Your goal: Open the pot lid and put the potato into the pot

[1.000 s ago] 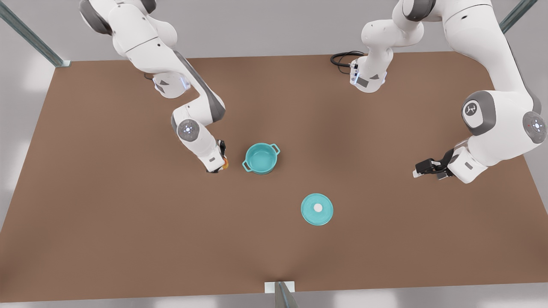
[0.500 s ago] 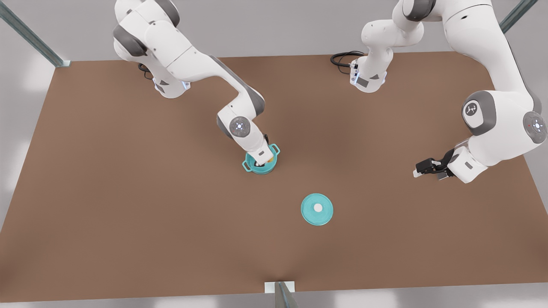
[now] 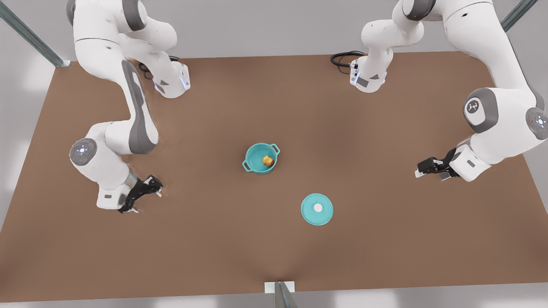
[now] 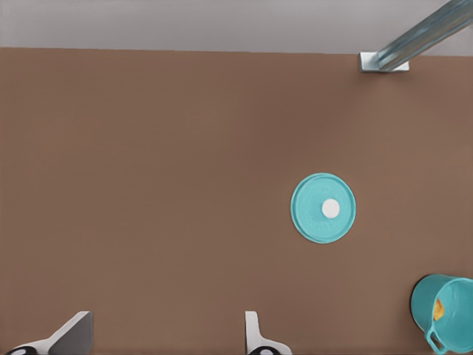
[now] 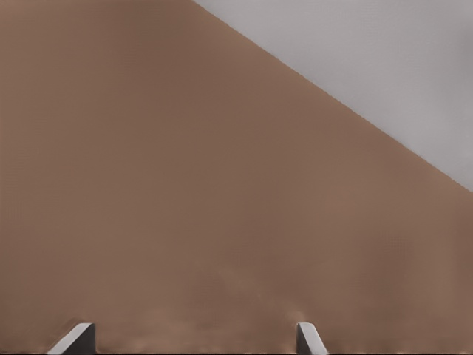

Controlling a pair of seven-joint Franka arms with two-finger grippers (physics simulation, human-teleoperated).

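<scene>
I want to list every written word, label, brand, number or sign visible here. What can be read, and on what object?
No readable word or number anywhere.
Grey joint cap of the arm at the front view's right: a small emblem, too small to read.
Pot, potato, pot lid, table: no markings.
Left gripper, at the front view's right, and right gripper, at its left, jaws open: no markings seen.
</scene>
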